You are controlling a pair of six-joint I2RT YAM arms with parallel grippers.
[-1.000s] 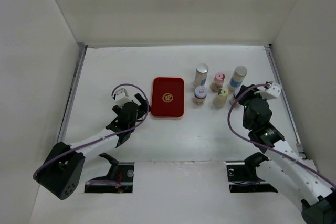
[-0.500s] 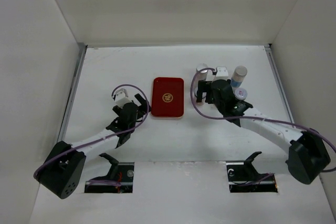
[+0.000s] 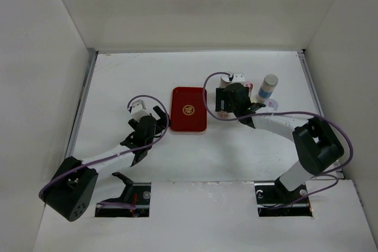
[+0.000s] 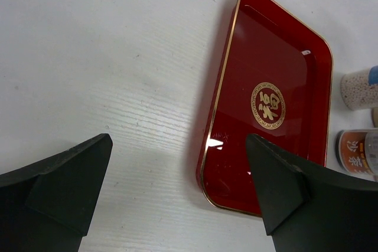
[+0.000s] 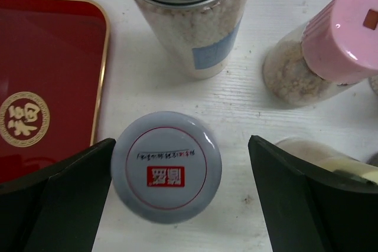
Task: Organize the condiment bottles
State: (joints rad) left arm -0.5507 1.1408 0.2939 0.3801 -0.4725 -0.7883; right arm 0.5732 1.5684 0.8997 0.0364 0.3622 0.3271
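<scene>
A jar with a pale lilac cap stands upright between the fingers of my right gripper, which is open. The left finger is close against the cap and the right finger stands well apart. Behind the jar stand a silver-capped bottle with a blue label and a pink-capped bottle. A yellow-green cap is half hidden by the right finger. In the top view the right gripper hovers over this group. My left gripper is open and empty at the near left corner of the red tray.
The red tray lies flat between the two grippers. Another silver-capped bottle and a lilac-capped jar stand to the right of the group. White walls close in the table on three sides.
The right arm swung from the right side leftward over the bottle group and its gripper opened. A lilac-capped jar now stands where that gripper was. The left arm has not moved.
</scene>
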